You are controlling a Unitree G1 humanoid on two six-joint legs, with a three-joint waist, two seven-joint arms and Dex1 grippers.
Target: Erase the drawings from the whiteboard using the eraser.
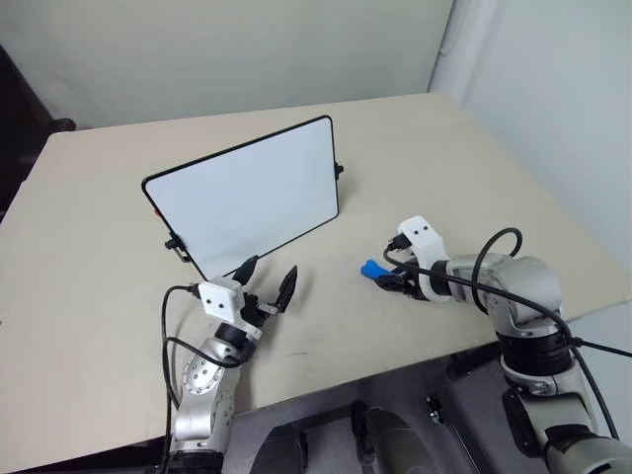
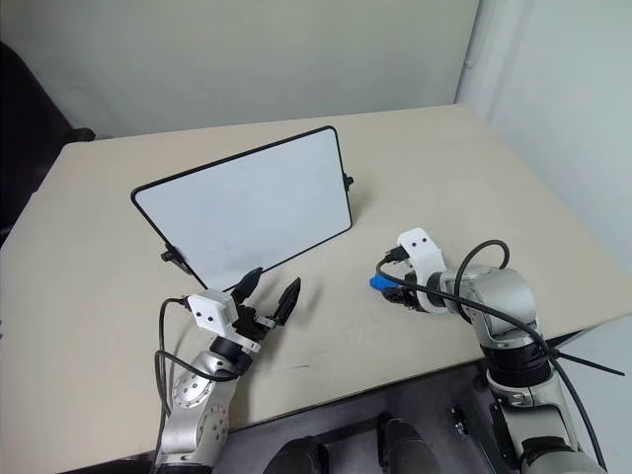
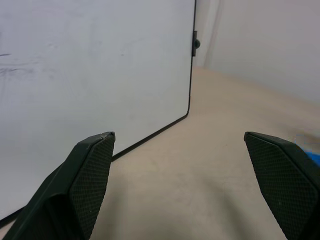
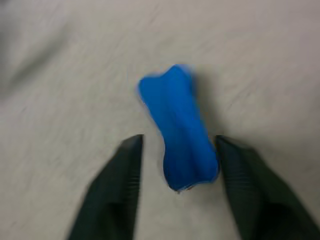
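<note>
right gripper [image 4: 175, 165]: jaws parted, one finger each side of the eraser [image 4: 177, 135] with a gap on the left only, nothing gripped; lower right of centre in the eye views
eraser: bright-blue block lying on the table [image 1: 99, 296], just right of the whiteboard's near corner
left gripper [image 1: 267, 286]: fingers spread wide, empty, hovers low centre-left, just in front of the whiteboard's bottom edge
whiteboard [image 1: 247, 197]: black-framed, propped tilted, upper centre-left; surface reads nearly clean, only faint grey smears in left wrist view, no clear drawings visible
step: looks like wiping is over and eraser is being set down, or about to be re-grasped; cannot tell which
next move: if done, lift right gripper straight off without nudging the block; if smears count, close on eraser, carry back to board
</note>
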